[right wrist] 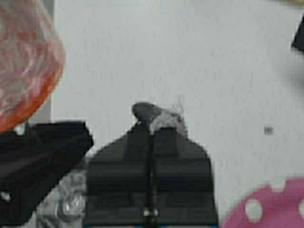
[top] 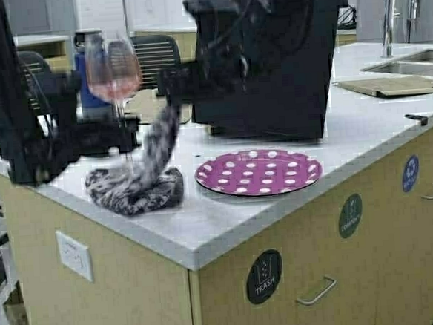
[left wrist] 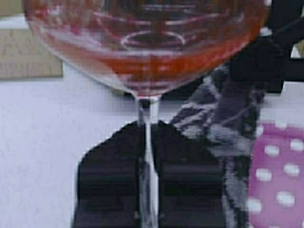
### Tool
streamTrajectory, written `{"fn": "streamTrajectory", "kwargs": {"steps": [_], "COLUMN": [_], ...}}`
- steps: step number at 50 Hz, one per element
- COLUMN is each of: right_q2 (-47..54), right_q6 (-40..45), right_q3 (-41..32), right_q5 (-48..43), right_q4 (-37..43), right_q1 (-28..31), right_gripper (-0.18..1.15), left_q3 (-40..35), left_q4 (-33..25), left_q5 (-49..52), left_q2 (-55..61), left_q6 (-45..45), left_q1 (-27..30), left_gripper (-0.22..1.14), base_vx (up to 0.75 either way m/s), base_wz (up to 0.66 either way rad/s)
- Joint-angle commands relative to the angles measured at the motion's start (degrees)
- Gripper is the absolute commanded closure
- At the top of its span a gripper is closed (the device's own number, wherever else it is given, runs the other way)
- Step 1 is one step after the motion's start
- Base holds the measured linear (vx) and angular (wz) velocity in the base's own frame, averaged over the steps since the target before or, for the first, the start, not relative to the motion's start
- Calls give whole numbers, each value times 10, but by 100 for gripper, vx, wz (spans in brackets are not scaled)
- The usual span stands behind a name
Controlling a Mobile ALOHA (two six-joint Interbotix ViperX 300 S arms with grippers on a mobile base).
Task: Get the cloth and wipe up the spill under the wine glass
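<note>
The wine glass (top: 113, 69), with pink liquid in its bowl, is held up off the counter. My left gripper (top: 129, 134) is shut on its thin stem (left wrist: 147, 156). The grey-black and white cloth (top: 140, 181) hangs from my right gripper (top: 173, 98), which is shut on its top end (right wrist: 164, 118); its lower part is bunched on the white counter under the glass. The cloth also shows in the left wrist view (left wrist: 223, 123), beside the stem. Any spill is hidden under the cloth.
A purple polka-dot plate (top: 259, 171) lies just right of the cloth. A dark blue bottle (top: 88, 86) stands behind the glass. A sink (top: 410, 63) and a board (top: 389, 86) are far right. The counter's front edge (top: 201, 256) is near.
</note>
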Motion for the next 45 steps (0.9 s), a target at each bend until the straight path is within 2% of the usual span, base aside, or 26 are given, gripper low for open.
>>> {"fn": "streamTrajectory", "kwargs": {"steps": [1,13,25,45], "right_q2": [-54,-110,-184,-294], "right_q6": [0,0,-3,-8], "right_q3": [-35,-88,-120,-60], "right_q5": [-24,-46,-68,-120], "right_q4": [4,8,8,6], "right_q1": [-13,-46,-62,-62], "right_gripper": [91,91,91,91], "left_q3": [30,56,38,-66], "left_q4": [0,0,0,4], "left_q5": [-3,-3,-2,-3], "left_q2": [-81,-147,-109,33], "left_q6": [0,1,2,4], "left_q1": [-2,-2,-2,-2], "left_gripper": [80,80,80,80], "base_vx": [0,0,0,0], "base_wz": [0,0,0,0]}}
